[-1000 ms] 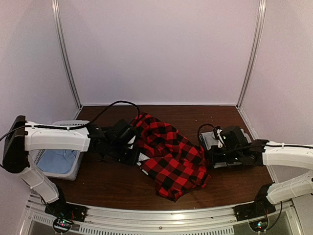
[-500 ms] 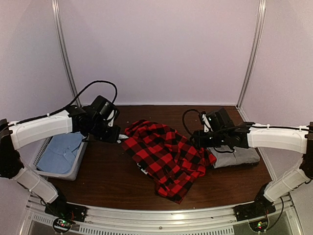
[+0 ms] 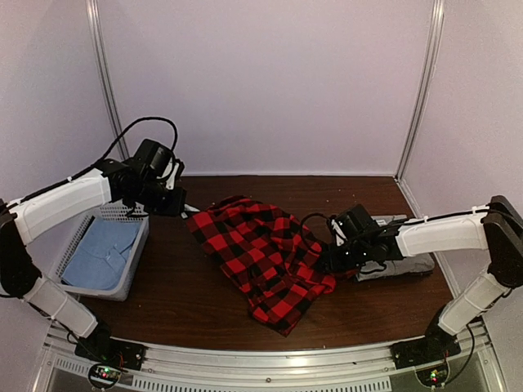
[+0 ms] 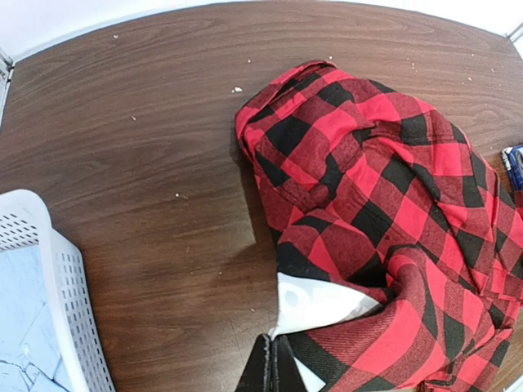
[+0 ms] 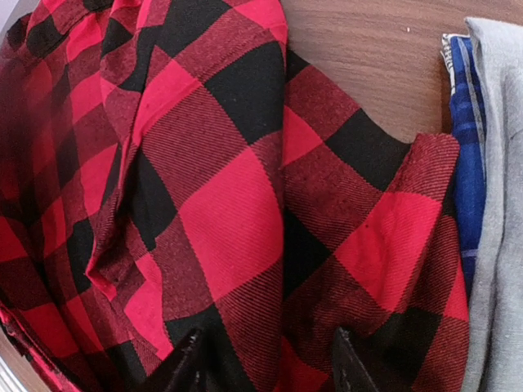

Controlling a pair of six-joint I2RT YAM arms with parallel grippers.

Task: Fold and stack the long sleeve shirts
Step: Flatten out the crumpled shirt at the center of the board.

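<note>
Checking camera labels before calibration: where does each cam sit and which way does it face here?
Top external: fixed above and behind the bases, facing down and forward over the table; both arms show, left gripper and right gripper at the flannel shirt.
Left wrist: on the left arm, facing down at flannel and white basket; shut fingertips at bottom edge.
Right wrist: close above the flannel, grey shirt at right; two spread fingers at bottom.
Shared: flannel in all three; basket in top and left wrist.
</note>
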